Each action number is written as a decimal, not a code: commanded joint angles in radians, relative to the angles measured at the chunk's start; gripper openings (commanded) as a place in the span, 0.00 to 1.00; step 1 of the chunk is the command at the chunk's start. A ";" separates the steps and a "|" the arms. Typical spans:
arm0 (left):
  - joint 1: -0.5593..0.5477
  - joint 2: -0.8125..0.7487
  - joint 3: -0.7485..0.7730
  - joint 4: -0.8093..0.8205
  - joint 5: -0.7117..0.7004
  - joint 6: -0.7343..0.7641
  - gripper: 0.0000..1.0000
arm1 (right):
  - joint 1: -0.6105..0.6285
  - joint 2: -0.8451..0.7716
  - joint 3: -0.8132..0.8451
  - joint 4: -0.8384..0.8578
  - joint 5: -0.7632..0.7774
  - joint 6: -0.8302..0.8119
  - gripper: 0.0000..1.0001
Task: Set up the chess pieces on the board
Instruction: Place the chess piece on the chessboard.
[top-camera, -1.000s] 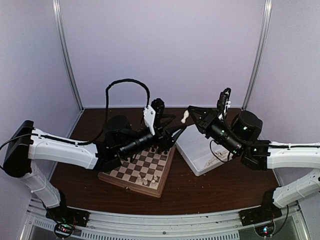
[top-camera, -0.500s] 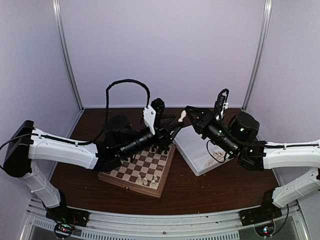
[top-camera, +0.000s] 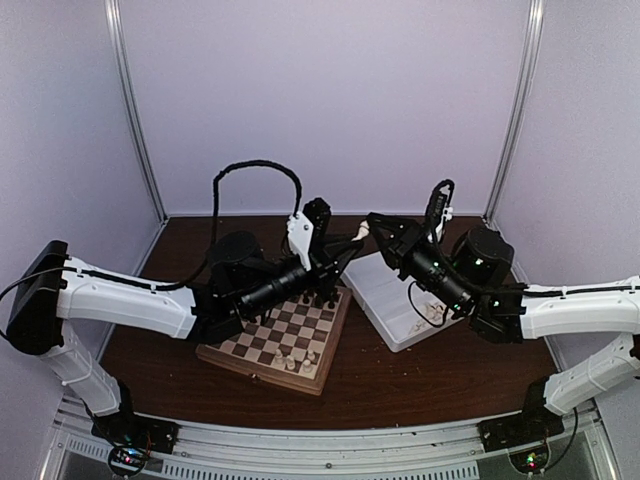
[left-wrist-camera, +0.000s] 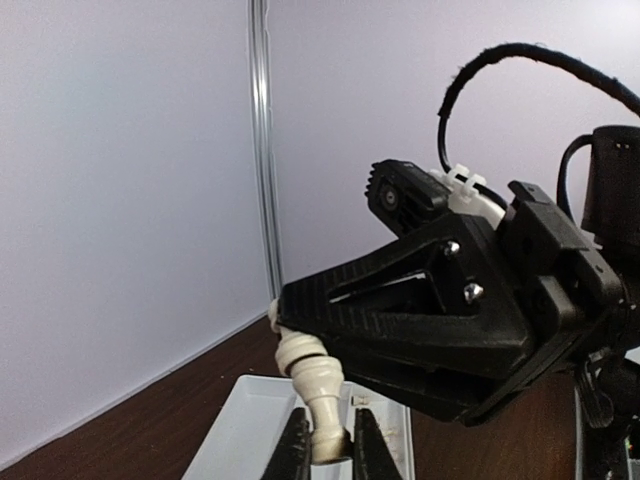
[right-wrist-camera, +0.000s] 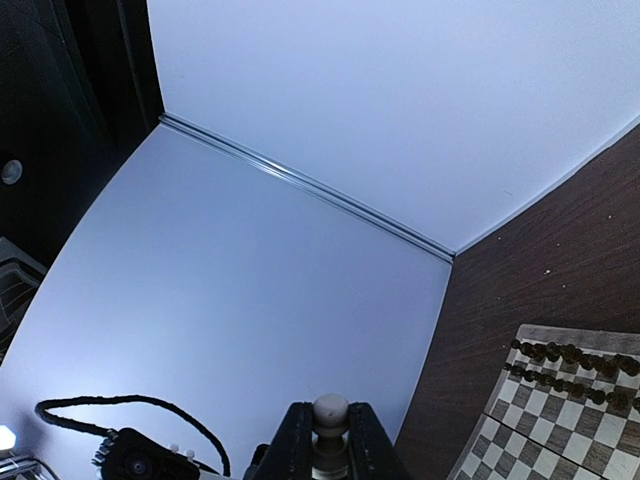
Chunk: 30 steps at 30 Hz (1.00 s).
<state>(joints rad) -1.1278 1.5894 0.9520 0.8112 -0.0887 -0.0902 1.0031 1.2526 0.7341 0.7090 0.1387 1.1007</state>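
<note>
Base of chess piece (left-wrist-camera: 318, 385) partly hidden inside left claw (left-wrist-camera: 330, 445).

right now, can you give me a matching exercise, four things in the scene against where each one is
1. cream chess piece
2. dark chess pieces
3. white tray
4. board

a. on the table, right of the board
b. in rows along the board's far edge
c. in the air, gripped by left gripper and right gripper
d. on the table, left of the tray

Pairs: 1-c; 2-b; 3-a; 4-d
</note>
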 joint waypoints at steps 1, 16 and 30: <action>-0.003 -0.023 -0.014 0.052 -0.034 0.012 0.00 | 0.008 0.011 0.015 0.029 0.005 0.006 0.15; -0.002 -0.153 -0.086 -0.148 -0.027 -0.085 0.00 | -0.016 -0.100 -0.043 -0.095 0.118 -0.140 0.14; 0.054 -0.475 -0.104 -1.107 -0.219 -0.389 0.00 | -0.063 -0.335 -0.114 -0.594 0.286 -0.457 0.13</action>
<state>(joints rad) -1.1175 1.2007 0.8368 0.0784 -0.2371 -0.3206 0.9463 0.9504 0.6533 0.2737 0.3470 0.7830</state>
